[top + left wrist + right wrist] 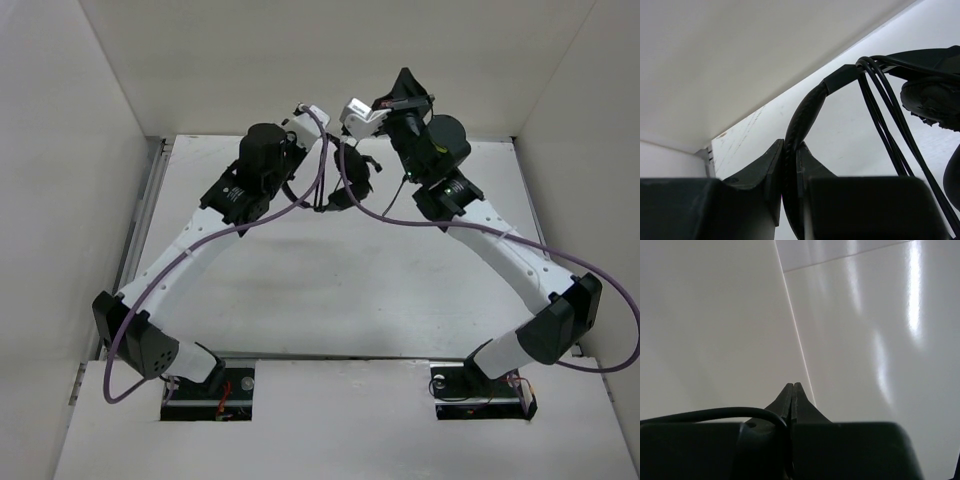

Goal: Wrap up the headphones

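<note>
The black headphones [352, 178] hang above the far middle of the table between both arms. My left gripper [318, 152] is shut on the padded headband [805, 115], which rises from between its fingertips [790, 150]. Several strands of the thin black cable [885, 125] hang looped over the headband beside an earcup [932, 100]. My right gripper [404, 80] is raised toward the back wall, shut, with the thin cable [715, 414] running from the left into the base of its closed jaws [792, 390]. The plugs and boom mic are not visible.
White walls enclose the table [330, 290] on the left, back and right. Purple arm cables [330, 150] cross near the headphones and loop out past both arm bases. The table's left edge has a metal rail [150, 190].
</note>
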You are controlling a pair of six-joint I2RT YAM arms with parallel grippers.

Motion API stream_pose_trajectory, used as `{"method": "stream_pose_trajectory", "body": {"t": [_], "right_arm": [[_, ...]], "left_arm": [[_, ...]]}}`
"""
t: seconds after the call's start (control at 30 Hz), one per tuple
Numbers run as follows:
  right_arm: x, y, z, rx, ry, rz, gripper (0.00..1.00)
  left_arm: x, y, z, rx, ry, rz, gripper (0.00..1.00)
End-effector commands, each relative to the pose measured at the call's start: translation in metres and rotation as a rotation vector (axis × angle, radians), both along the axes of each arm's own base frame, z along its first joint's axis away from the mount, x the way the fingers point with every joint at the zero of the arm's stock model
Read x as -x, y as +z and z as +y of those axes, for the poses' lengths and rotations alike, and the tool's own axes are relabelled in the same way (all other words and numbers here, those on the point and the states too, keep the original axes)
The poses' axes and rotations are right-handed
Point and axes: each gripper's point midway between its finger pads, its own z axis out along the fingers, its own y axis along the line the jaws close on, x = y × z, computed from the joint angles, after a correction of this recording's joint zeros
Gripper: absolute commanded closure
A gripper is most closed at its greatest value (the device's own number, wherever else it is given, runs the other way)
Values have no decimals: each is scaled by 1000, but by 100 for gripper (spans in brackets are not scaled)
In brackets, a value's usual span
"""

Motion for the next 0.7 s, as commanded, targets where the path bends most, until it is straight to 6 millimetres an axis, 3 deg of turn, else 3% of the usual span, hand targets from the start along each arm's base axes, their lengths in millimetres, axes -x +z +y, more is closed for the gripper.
{"method": "stream_pose_trajectory", "body": {"t": [0.0,0.27,0.67], "right_arm": [[12,38,-12,-179,75,-62,100],[3,29,-3,-267,158,53,100],[-18,-4,3,-356,228,219,100]], "left_arm": [[31,46,-23,134,-142,-45,100],[65,37,-63,173,-338,84,100],[99,64,-104,244,-517,140,100]]}}
